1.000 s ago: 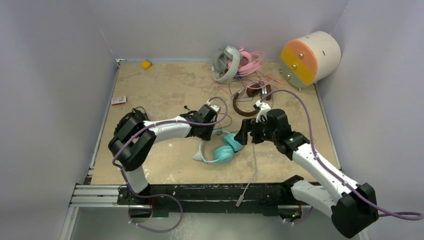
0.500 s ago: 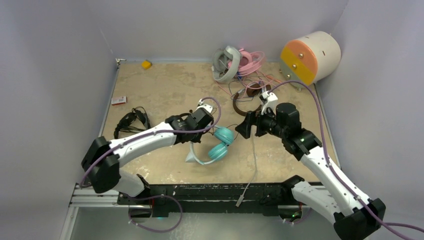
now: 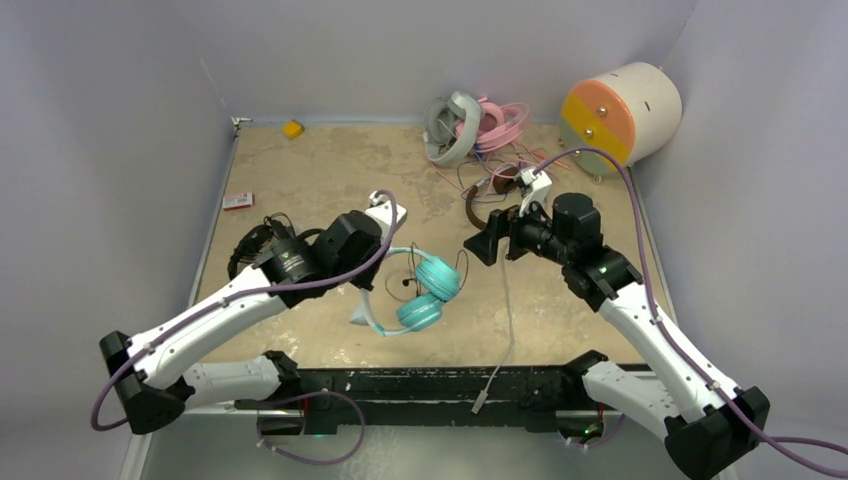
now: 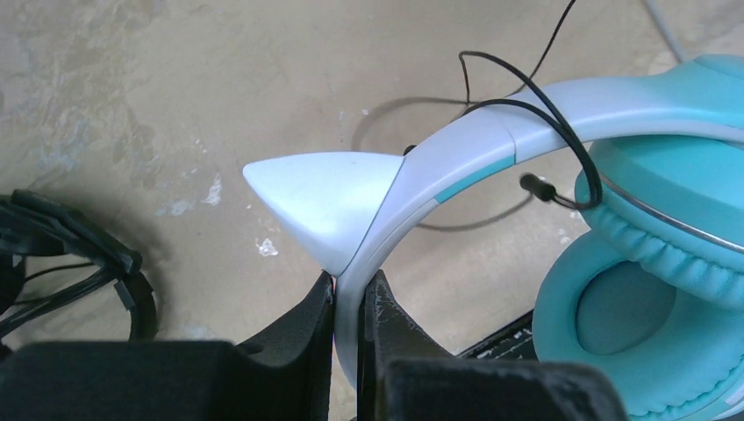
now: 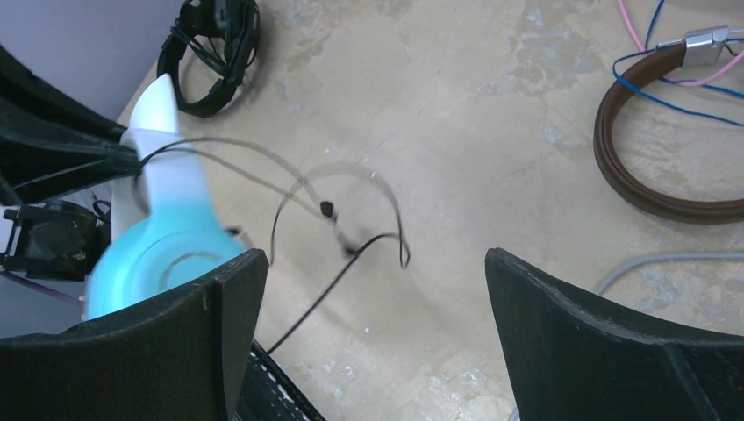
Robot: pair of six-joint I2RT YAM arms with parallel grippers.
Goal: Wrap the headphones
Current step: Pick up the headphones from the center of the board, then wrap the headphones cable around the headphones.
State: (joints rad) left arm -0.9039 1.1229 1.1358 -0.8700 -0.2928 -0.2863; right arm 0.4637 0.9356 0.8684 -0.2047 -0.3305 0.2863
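Teal headphones (image 3: 437, 276) are one of five pairs.

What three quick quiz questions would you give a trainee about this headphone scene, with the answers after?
1. True or false: the left fingers are shut on the white headband of the teal headphones.
2. Pick one. The right fingers are: A, open with nothing between them; B, shut on a thin black cable; C, holding a brown headband.
3. What colour are the headphones lying right beside the pink pair?

Key: 1 true. 2 A. 3 the grey-white headphones.
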